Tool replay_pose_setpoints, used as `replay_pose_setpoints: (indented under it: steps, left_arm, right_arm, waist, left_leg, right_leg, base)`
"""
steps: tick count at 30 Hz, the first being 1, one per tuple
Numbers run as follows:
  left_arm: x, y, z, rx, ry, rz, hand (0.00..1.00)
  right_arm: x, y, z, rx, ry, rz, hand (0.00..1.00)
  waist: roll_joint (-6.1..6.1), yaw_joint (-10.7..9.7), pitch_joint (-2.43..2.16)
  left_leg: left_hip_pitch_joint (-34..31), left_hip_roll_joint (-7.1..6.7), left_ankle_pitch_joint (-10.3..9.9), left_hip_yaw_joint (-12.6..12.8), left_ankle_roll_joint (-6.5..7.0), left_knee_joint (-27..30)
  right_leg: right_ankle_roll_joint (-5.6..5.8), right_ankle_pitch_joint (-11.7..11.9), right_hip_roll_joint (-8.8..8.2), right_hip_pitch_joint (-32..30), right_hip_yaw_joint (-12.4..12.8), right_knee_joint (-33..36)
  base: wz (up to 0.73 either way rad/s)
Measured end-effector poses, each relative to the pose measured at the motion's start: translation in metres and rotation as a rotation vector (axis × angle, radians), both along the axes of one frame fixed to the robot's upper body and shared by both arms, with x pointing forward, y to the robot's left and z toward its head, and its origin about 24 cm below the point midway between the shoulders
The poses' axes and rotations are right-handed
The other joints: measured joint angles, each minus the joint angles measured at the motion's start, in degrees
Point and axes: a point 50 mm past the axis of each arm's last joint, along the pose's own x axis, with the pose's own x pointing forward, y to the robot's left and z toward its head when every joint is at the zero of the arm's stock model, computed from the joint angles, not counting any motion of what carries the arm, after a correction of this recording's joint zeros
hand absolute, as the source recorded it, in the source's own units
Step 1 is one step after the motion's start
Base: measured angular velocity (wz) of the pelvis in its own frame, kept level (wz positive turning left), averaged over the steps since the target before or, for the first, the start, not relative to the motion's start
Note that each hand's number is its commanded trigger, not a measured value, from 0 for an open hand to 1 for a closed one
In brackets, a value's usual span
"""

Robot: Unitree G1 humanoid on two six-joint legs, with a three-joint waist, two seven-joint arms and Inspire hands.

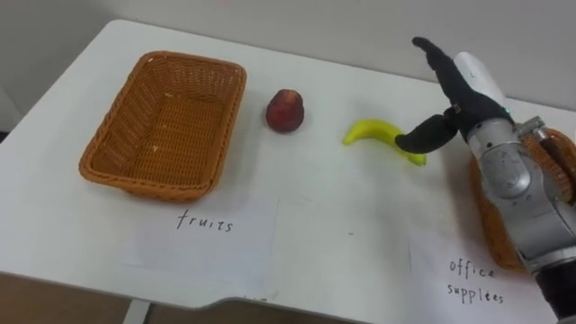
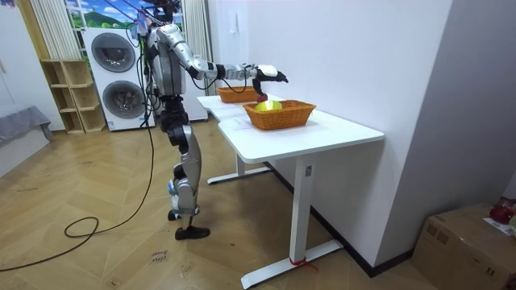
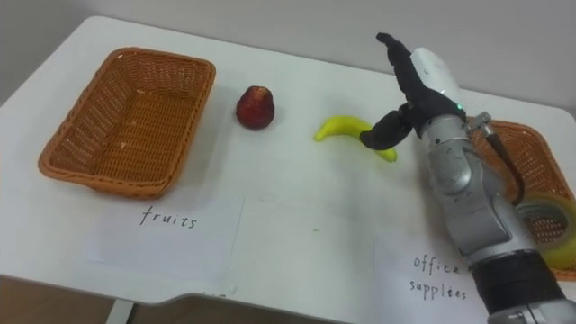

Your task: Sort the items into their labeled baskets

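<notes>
Tabletop (image 1: 342, 225), near side: right basket (image 3: 540, 157) holding a tape roll (image 3: 545, 222). Mid-depth: left basket (image 1: 117, 126); right hand (image 1: 463, 101), fingers straight, thumb spread, over the banana's (image 1: 371, 131) right end, contact unclear. Farther: red fruit (image 1: 284, 110).

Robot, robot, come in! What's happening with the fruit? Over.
Right hand open at the banana, not gripping. Banana and red fruit both outside fruits basket. Nothing in the way. Over.

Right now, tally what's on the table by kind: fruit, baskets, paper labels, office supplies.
Fruit: 2 (apple, banana)
Baskets: 2 (left basket, right basket)
Paper labels: 2 (fruits label, office label)
Office supplies: 1 (tape roll)
Total: 7
</notes>
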Motion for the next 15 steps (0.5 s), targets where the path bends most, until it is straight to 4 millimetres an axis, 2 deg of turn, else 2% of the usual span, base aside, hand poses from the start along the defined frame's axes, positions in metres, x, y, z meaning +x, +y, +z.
replay_pose_setpoints:
  steps: [4,6,10,15]
  left_arm:
    - [0.004,-0.003,-0.002,-0.009,0.015,-0.02,0.0]
    - [0.01,-0.003,-0.002,-0.014,0.008,-0.023,0.0]
    - [0.009,-0.003,-0.002,-0.014,0.019,-0.029,0.0]
    - [0.019,-0.004,-0.002,-0.031,-0.003,-0.026,0.0]
  right_arm:
    - [0.001,-0.005,-0.015,-0.013,0.09,-0.008,0.0]
    - [0.004,-0.011,-0.02,-0.015,0.123,-0.035,0.0]
    - [0.011,-0.011,-0.014,-0.011,0.111,-0.042,0.0]
    - [0.015,-0.008,-0.015,-0.012,0.106,-0.048,0.0]
  waist:
    - [-0.22,0.77,-0.01]
    - [-0.55,1.09,0.19]
    - [-1.1,1.12,0.5]
    - [-2.25,1.29,0.84]
  left_leg:
    - [-1.24,-0.21,0.17,0.0,0.13,0.51]
    - [-2.18,-0.43,0.43,-0.12,0.2,0.56]
    - [-3.64,-0.65,0.59,-0.18,0.24,1.0]
    - [-6.03,-0.68,0.59,-0.42,0.24,1.5]
  right_leg:
    - [-0.01,0.0,-0.24,-1.07,-0.08,0.11]
    - [-0.01,0.01,-0.46,-1.98,-0.23,0.18]
    - [-0.04,0.04,-0.63,-3.12,-0.43,0.25]
    - [-0.03,0.32,-0.71,-5.07,-0.76,0.13]
  base:
    - [0.01]
    - [0.04]
    - [0.03]
    - [0.06]
